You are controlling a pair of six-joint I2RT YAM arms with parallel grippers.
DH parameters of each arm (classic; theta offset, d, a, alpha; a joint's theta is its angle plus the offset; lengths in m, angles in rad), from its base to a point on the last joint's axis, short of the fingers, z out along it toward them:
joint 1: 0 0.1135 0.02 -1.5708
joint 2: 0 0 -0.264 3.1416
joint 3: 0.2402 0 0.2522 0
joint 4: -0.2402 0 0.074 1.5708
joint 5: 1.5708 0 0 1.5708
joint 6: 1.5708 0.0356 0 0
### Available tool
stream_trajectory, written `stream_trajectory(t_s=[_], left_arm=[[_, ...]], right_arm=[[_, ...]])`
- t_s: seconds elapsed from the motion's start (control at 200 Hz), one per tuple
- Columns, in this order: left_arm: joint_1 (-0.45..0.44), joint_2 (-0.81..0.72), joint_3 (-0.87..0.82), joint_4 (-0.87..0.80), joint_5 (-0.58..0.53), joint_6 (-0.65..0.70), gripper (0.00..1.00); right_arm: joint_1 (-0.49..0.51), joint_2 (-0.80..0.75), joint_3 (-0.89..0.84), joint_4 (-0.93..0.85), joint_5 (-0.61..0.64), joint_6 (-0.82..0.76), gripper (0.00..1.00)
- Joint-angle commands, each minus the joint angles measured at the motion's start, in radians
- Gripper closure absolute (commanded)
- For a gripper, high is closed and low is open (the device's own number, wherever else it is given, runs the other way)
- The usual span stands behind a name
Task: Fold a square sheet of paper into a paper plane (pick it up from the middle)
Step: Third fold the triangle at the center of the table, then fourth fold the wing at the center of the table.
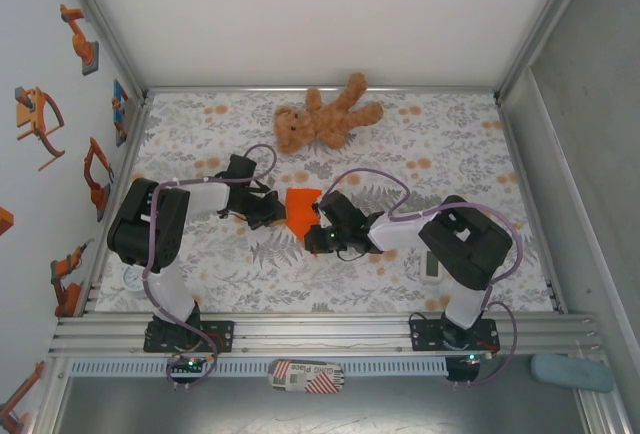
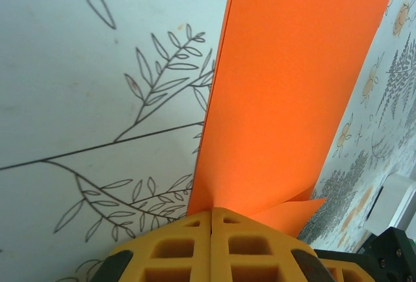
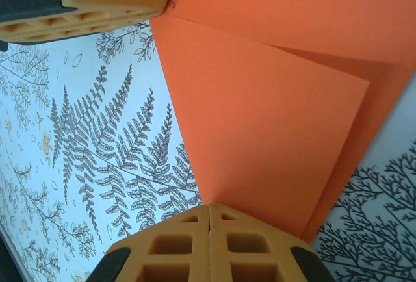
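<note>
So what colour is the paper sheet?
The sheet is plain bright orange, clearest in the left wrist view.

arms: two, left arm (image 1: 160, 224) and right arm (image 1: 455, 239)
grippers: two, left gripper (image 1: 277, 210) and right gripper (image 1: 318, 219)
square sheet of paper (image 1: 300, 206): one
teddy bear (image 1: 325, 119): one, far centre
white gadget (image 1: 432, 264): one, near right
striped packet (image 1: 305, 376): one, near centre

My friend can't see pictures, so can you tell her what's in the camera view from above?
A folded orange paper is gripped from both sides, the left gripper and the right gripper both shut on it, over a leafy-patterned table. A brown teddy bear lies farther back.
</note>
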Motion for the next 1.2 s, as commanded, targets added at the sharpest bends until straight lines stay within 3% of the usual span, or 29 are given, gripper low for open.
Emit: stream_trajectory(t_s=[0.0,0.411,0.636,0.921,1.197], left_arm=[[0.060,0.045,0.016,-0.030,-0.203,0.034,0.94],[0.088,-0.145,0.051,-0.078,-0.236,-0.009,0.88],[0.086,-0.346,-0.119,0.029,-0.223,-0.163,0.73],[0.030,-0.533,-0.306,0.158,-0.192,-0.342,0.53],[-0.064,-0.496,-0.330,0.231,-0.185,-0.415,0.46]], right_arm=[[0.007,0.021,-0.067,-0.219,0.015,-0.002,1.00],[0.007,-0.085,0.055,-0.273,-0.014,-0.173,1.00],[0.003,-0.211,0.080,-0.213,0.106,-0.062,1.00],[0.002,-0.086,0.084,-0.064,0.090,0.109,0.92],[-0.014,-0.012,0.105,-0.086,0.138,0.121,0.85]])
